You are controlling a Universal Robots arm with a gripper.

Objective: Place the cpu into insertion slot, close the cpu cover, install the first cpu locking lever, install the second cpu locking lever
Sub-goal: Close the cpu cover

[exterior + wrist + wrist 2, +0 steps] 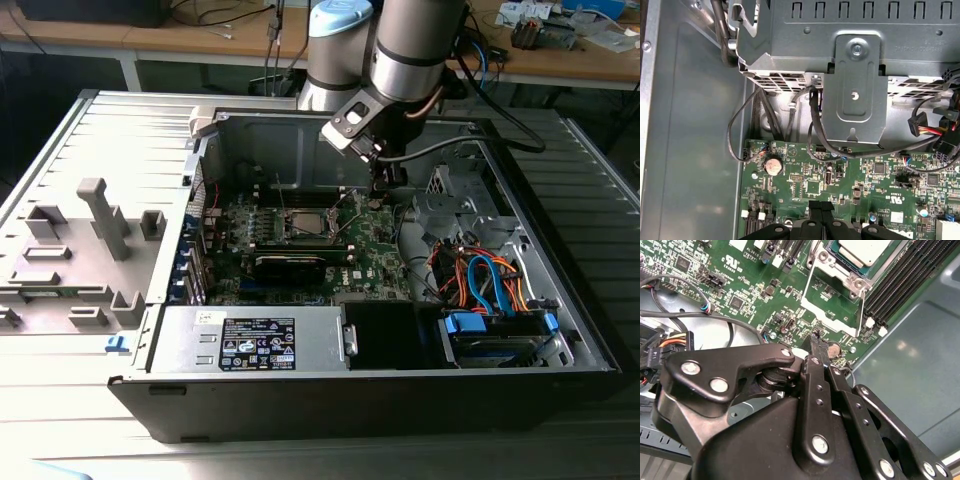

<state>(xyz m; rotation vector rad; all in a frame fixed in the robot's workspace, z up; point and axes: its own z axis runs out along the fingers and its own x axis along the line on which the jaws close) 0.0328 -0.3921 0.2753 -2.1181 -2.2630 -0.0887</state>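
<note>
- The gripper [385,188], upper middle of the exterior view: fingers pressed together, holding nothing, tips near the green board [375,245] edge.
- The cpu [860,249] lies in the insertion slot [840,267], to the exterior view's left of the gripper.
- The cpu cover [830,321] stands open between slot and fingertips.
- Bare case floor [910,370] borders the board, giving open room.

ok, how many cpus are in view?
1: the cpu sits in the insertion slot, with the cpu cover open beside it. Others may be hidden.
</note>
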